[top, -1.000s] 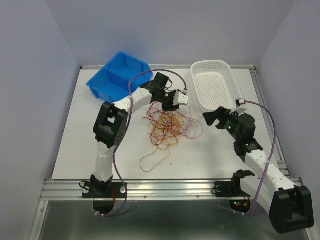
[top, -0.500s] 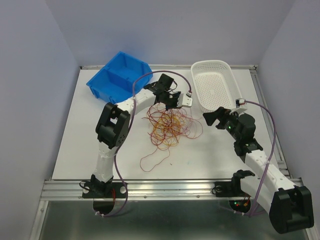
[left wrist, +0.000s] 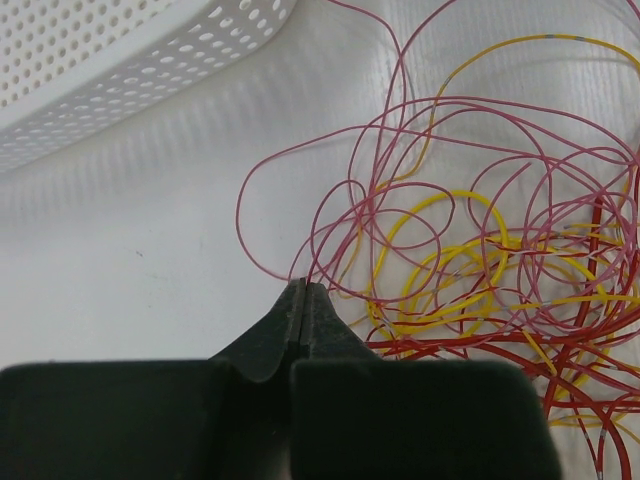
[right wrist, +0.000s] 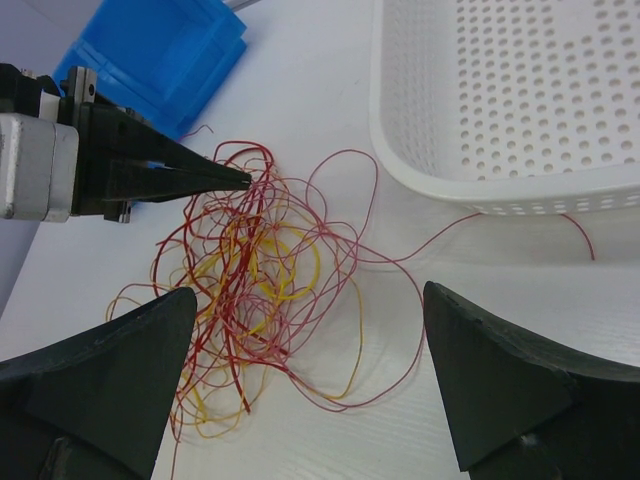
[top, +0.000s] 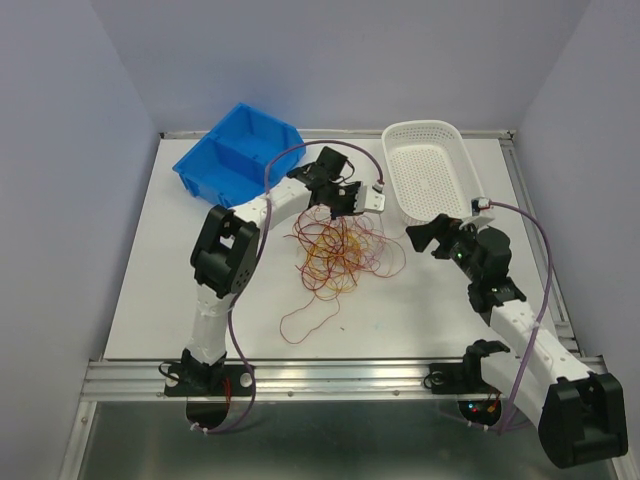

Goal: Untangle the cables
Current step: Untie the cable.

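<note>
1. The cables (top: 335,250) sit in a loose red and yellow tangle mid-table (top: 160,290). They're between your two arms, and one red loop trails off toward the near edge.
2. Your left gripper (left wrist: 303,288) is at the far edge of the pile with its fingers pressed flat together. A pink strand runs right into the tip, so it looks pinched on that one loop.
3. Your right gripper (right wrist: 300,400) is spread wide and holding nothing. It's on the right side of the tangle and not touching it.
4. The white perforated basket (top: 390,175) is just beyond the pile on the right, close to the left gripper's tip. In the right wrist view, a thin red strand runs along the foot of its near wall.
5. The blue bin (top: 205,165) is in the far left corner, well apart from the wires.
6. The left arm's mauve cable (top: 272,165) arches above the table beside the bin.
</note>
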